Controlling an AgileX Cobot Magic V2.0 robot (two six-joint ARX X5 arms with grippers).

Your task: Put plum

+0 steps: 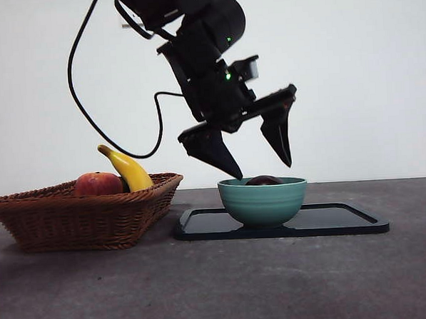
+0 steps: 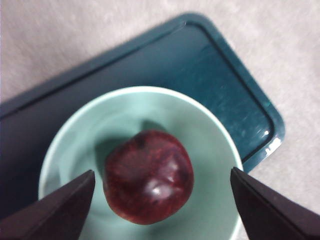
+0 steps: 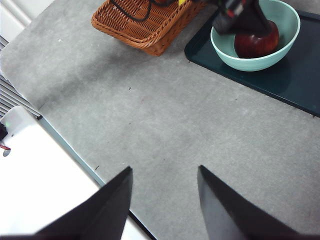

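Observation:
The plum [image 2: 148, 177], dark maroon and glossy, lies inside the pale green bowl [image 2: 210, 145]. Only its top [image 1: 263, 180] peeks over the bowl's rim [image 1: 262, 200] in the front view; the right wrist view shows the plum [image 3: 255, 45] in the bowl [image 3: 280, 45] as well. My left gripper [image 1: 260, 168] hovers just above the bowl, open, its jaws spread to either side of the plum without touching it. My right gripper [image 3: 162, 202] hangs open over bare table, far from the bowl, holding nothing.
The bowl stands on a dark tray [image 1: 345, 220]. A wicker basket [image 1: 80, 216] to the left holds a red-orange fruit [image 1: 98, 184] and a banana [image 1: 128, 170]. A white box edge [image 3: 35, 185] borders the table near my right gripper.

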